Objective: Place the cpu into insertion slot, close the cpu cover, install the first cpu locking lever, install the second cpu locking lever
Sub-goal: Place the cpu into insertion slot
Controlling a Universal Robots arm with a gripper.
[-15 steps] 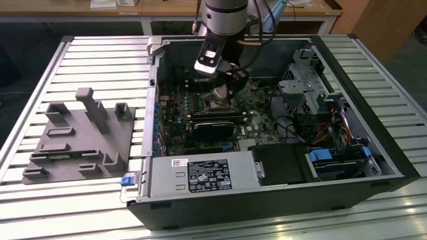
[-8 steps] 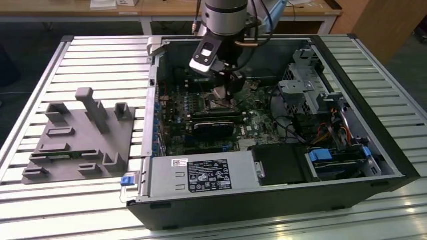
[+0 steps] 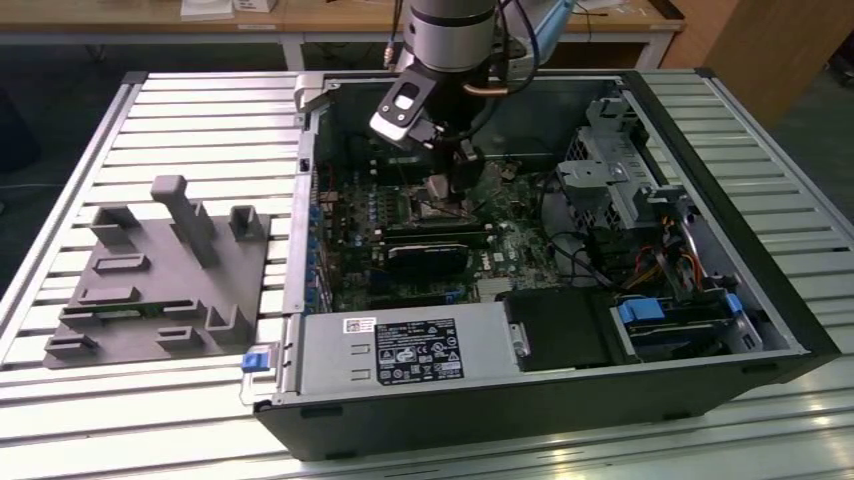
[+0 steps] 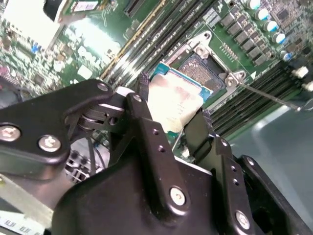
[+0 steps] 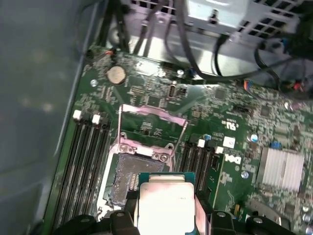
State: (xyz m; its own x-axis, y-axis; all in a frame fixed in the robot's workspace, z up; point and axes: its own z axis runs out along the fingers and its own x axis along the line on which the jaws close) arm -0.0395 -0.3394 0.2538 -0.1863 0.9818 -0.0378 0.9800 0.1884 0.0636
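The cpu [image 4: 172, 100], a small flat square chip with a silvery-grey metal top and green edge, is clamped at opposite edges between the two black fingers of the hand [image 4: 173, 105]. It is held just over the near edge of the insertion slot [image 4: 201, 68], a square socket with a dark centre and thin metal rim set in the green circuit board. It is judged not yet seated, since most of the socket's centre lies bare.

Beyond the socket, the cpu cover [image 5: 152, 113], a thin silvery metal frame with a large window, is seen raised open in the first wrist view. Placing is thus under way, and closing the cover and fastening both levers are judged left to do.

A thin metal lever [image 4: 266, 93], swung free of the socket, is shown in the second wrist view. The wider setting is given in the exterior view. There the arm is seen reaching into an open black computer case [image 3: 534, 410] laid on a slatted metal counter [image 3: 200, 110], with a grey moulded fixture [image 3: 160, 270] at the exterior view's left.
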